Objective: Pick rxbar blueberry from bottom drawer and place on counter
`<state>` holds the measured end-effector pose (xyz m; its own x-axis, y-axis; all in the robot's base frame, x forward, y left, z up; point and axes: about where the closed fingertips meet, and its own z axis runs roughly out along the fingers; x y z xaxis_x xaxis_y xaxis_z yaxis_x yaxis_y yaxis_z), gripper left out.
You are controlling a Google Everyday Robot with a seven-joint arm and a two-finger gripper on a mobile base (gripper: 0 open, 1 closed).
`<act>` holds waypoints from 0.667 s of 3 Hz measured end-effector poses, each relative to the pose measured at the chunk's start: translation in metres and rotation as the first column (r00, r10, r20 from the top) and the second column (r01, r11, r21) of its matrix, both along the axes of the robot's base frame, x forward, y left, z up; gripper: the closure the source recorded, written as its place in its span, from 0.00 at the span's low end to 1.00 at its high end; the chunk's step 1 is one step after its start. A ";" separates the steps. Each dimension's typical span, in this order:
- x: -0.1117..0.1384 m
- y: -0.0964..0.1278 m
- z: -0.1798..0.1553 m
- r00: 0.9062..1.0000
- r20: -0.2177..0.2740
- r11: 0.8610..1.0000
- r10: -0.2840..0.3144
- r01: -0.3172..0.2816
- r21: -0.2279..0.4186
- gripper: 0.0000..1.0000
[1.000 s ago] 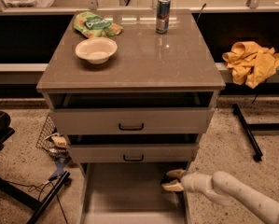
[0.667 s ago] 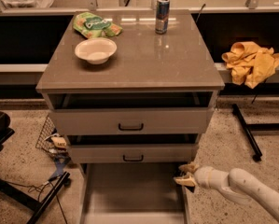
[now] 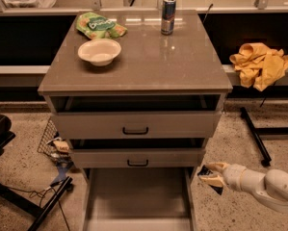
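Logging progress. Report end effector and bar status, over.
End effector right of open bottom drawer, outside it, low. Rxbar blueberry pinched in it, dark wrapper showing. Counter holds bowl, green bag, can toward the back.

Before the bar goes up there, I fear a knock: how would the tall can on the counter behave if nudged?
Tall, narrow and upright, the can probably tips easily, then rolls. The glossy counter likely lets it slide too. The gripper, low to the right of the bottom drawer and shut on the rxbar blueberry, is nowhere near it.
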<state>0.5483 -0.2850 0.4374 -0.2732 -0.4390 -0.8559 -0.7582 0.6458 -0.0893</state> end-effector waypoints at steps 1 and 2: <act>0.001 0.001 0.002 1.000 0.001 1.000 -0.002 0.002 0.000 1.00; 0.012 -0.008 0.033 0.999 0.008 0.999 -0.036 0.036 -0.020 1.00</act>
